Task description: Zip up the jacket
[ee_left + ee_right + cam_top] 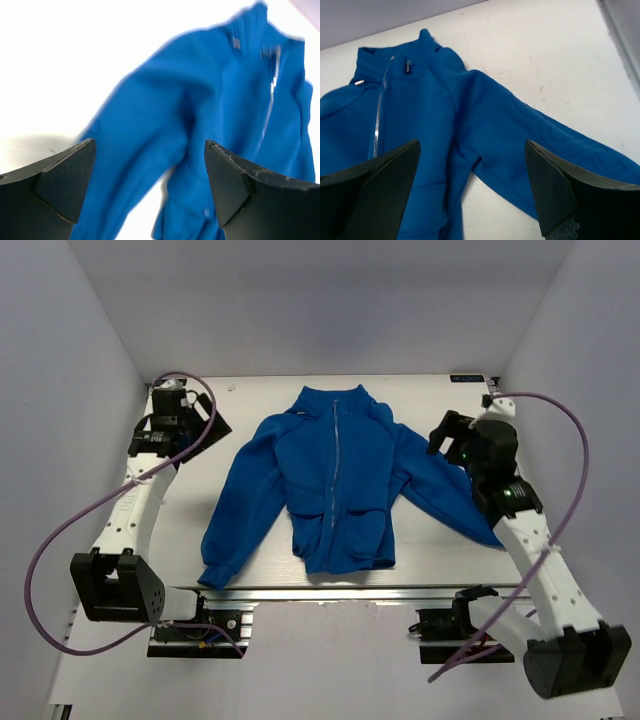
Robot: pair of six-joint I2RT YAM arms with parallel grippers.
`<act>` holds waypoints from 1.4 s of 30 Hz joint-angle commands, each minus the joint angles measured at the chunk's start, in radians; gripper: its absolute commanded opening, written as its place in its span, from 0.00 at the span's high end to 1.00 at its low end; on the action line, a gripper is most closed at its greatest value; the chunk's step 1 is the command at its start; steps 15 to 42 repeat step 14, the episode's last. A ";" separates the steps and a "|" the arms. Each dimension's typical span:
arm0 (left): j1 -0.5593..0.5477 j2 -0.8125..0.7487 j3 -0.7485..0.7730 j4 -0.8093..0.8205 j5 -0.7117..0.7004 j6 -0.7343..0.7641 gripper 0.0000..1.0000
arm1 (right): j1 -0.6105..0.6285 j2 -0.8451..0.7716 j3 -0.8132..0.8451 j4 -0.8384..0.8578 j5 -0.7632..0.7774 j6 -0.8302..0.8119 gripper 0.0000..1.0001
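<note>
1. The jacket [335, 480] lies flat on the pale counter [250, 405], near its middle, with the front side up. Its collar [335, 395] points to the far edge and its hem is toward the bases of the arms.
2. The zipper [333, 470] runs as a thin light line down the middle of the front, from the collar to the hem. In the right wrist view its metal teeth [379, 120] look joined along the part that shows. How it stands at the very top of the collar, I cannot tell.
3. Two pockets [310, 515] sit low on the front, one on each side of the zipper.
4. Both sleeves are spread outward. The sleeve on the left of the top view [235, 520] slopes down to the near edge, and the other sleeve [440, 495] reaches out under the right arm [540, 560].
5. The left arm [135, 510] stretches to the far left corner of the counter, well apart from the jacket. The left fingers [65, 185] are spread wide and grasp nothing. This view is blurred.
6. The right fingers [560, 190] are also spread wide and grasp nothing. They hang above the sleeve [545, 140] on that side and no contact shows.
7. A purple cable [60, 530] loops beside each arm.
</note>
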 commanded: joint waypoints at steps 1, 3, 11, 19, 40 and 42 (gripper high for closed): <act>0.015 -0.046 0.056 -0.049 -0.102 0.032 0.02 | 0.003 -0.131 -0.014 -0.061 0.121 0.049 0.11; 0.026 -0.089 0.021 -0.023 -0.120 0.038 0.02 | 0.001 -0.171 -0.023 -0.083 0.154 0.044 0.11; 0.038 -0.214 -0.022 0.010 -0.090 0.057 0.02 | 0.003 -0.199 -0.008 -0.115 0.142 0.038 0.10; 0.040 -0.229 -0.038 0.013 -0.096 0.064 0.02 | 0.003 -0.191 -0.006 -0.109 0.122 0.029 0.10; 0.040 -0.229 -0.038 0.013 -0.096 0.064 0.02 | 0.003 -0.191 -0.006 -0.109 0.122 0.029 0.10; 0.040 -0.229 -0.038 0.013 -0.096 0.064 0.02 | 0.003 -0.191 -0.006 -0.109 0.122 0.029 0.10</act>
